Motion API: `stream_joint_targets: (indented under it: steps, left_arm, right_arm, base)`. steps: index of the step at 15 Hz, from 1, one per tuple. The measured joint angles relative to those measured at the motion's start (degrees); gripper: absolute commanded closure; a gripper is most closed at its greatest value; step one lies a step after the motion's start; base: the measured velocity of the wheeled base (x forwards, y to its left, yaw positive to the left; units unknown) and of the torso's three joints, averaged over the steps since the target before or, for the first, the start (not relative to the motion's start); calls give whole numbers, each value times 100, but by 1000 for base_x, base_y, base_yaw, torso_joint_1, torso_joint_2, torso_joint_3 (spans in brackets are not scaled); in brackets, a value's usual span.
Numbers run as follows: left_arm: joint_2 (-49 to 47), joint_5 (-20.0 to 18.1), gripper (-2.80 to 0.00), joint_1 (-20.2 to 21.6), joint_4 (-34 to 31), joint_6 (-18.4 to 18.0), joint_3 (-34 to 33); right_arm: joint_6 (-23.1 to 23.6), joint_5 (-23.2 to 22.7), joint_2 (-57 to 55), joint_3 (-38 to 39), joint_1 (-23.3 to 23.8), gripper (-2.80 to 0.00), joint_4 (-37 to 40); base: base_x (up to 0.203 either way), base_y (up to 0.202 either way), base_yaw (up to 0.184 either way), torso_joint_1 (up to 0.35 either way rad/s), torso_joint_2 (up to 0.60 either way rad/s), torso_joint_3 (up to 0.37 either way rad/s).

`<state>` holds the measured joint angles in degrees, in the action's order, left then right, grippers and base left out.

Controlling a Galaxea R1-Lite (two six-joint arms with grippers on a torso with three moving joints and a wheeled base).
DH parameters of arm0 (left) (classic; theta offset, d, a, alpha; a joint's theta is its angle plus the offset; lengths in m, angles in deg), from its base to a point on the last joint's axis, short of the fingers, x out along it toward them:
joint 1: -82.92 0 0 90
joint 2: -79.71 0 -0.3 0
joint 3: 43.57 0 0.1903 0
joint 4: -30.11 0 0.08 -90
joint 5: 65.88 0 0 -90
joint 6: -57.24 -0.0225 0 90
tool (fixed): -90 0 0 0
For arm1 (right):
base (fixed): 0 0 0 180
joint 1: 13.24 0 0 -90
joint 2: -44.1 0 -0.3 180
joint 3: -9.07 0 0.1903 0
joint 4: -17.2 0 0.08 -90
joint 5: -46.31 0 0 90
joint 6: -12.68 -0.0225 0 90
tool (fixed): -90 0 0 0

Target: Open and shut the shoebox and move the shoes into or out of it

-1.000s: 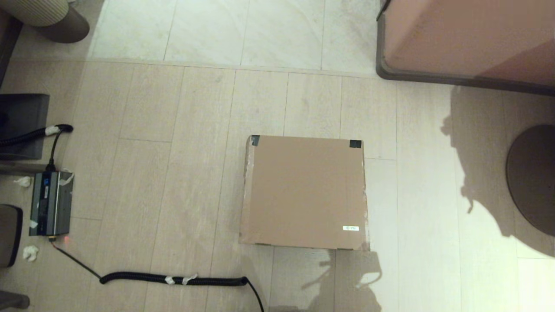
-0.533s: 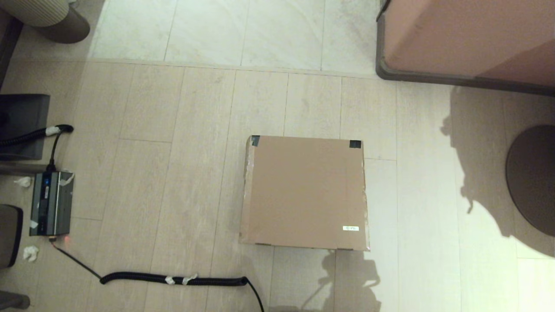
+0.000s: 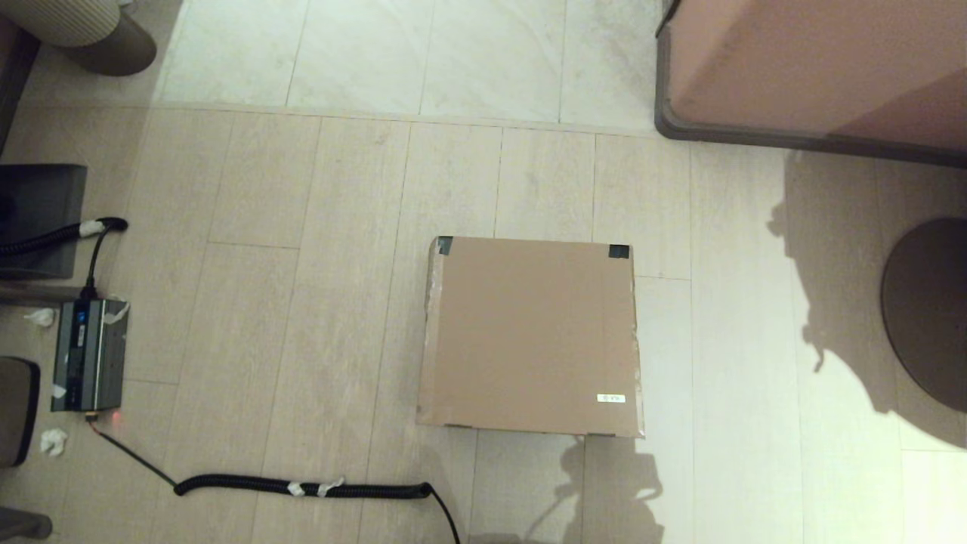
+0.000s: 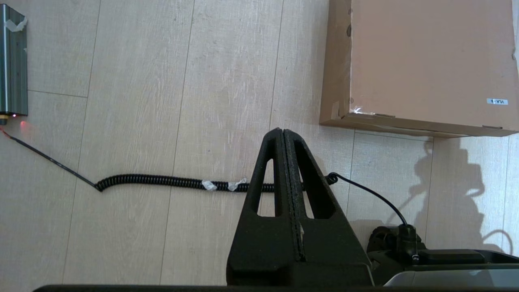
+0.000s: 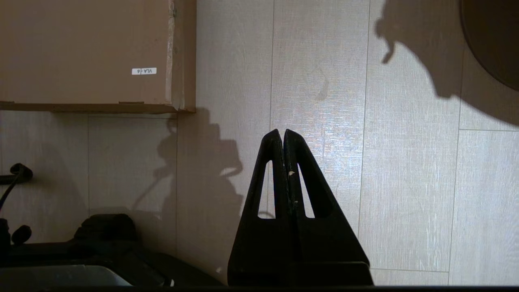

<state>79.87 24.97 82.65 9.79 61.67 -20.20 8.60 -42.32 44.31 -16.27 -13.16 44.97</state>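
Note:
The shoebox [image 3: 532, 336] lies on the floor in front of me with its lid down flat, dark tape on its two far corners and a small white label [image 3: 611, 398] near its front right corner. The shoes are out of view. My left gripper [image 4: 282, 132] hangs shut and empty above the floor, short of the shoebox's [image 4: 425, 65] front left corner. My right gripper [image 5: 282, 132] is shut and empty too, off the shoebox's [image 5: 89, 52] front right corner. Neither gripper shows in the head view.
A coiled black cable [image 3: 302, 487] runs across the floor left of the box front to a grey power unit [image 3: 87, 353]. A pinkish-brown furniture block [image 3: 816, 68] stands far right, and a dark round base [image 3: 929, 310] sits at the right edge.
The box and the floor items have not moved. Only the arm shadows on the floor before the box's front edge have shifted a little.

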Motion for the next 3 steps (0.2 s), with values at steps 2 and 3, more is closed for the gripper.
stream_joint_targets:
  steps: [2,3]
  left_arm:
    - [9,-3,0,2,4,0,0]
    - [11,-3,0,2,4,0,0]
  right_arm:
    - [-53,1,1,2,2,0,-4]
    - [-71,8,1,2,2,0,-2]
  base:
    - [0,0,0,0,0,0]
    - [0,0,0,0,0,0]
